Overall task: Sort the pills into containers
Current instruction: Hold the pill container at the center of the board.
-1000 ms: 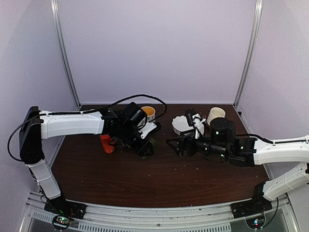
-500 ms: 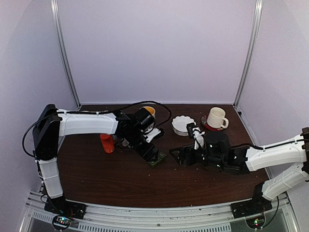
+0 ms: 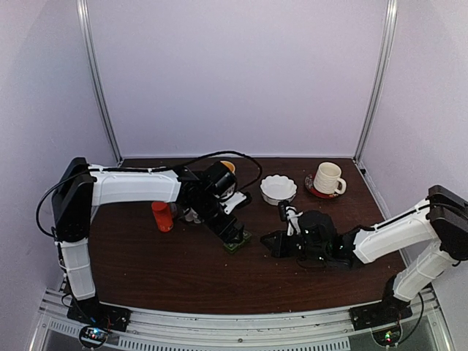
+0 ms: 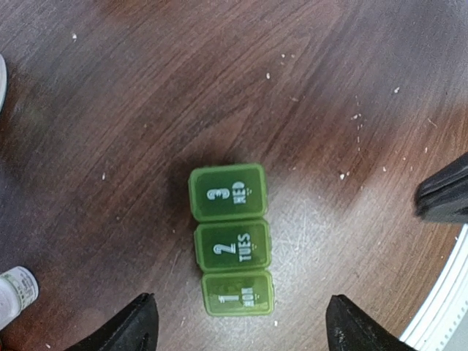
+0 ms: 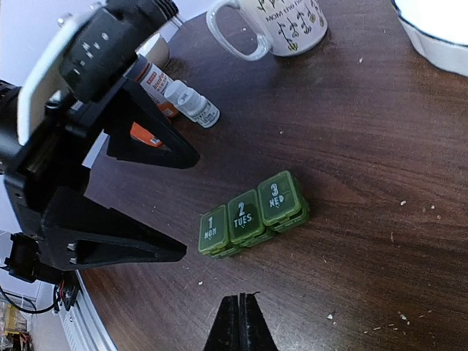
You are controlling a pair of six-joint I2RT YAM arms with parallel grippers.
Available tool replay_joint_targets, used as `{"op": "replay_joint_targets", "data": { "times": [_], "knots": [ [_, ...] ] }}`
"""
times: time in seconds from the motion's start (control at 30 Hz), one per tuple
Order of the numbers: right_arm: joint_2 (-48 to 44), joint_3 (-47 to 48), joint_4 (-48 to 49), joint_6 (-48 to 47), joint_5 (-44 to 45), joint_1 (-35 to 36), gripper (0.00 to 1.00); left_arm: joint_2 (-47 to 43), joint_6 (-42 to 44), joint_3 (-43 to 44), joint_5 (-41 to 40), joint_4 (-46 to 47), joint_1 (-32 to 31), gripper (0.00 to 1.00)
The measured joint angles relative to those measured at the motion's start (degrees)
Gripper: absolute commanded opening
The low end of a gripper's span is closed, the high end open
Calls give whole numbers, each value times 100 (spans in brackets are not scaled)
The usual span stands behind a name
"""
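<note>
One pill box [image 4: 232,241] lies untouched — just beyond the spread left pincer [image 4: 241,323].

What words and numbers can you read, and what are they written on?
"1 MON": first lid of the green pill box.
"2 TUES": its middle lid.
"3 WED": its last lid.
Black print on the white mug: "MOM", the rest too small to read.
Label on the small bottle: too small to read.
</note>
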Motion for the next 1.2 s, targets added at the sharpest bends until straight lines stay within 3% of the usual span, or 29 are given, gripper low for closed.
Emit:
{"op": "replay_joint_targets", "data": {
  "times": [0.57, 1.2],
  "knots": [
    [1939, 581, 938, 1300, -822, -411, 0, 739, 2, 579, 15, 44, -9, 77],
    [2140, 903, 1115, 1462, -1012, -573, 0, 1108, 2, 780, -22, -111, -39, 75]
  ]
}}
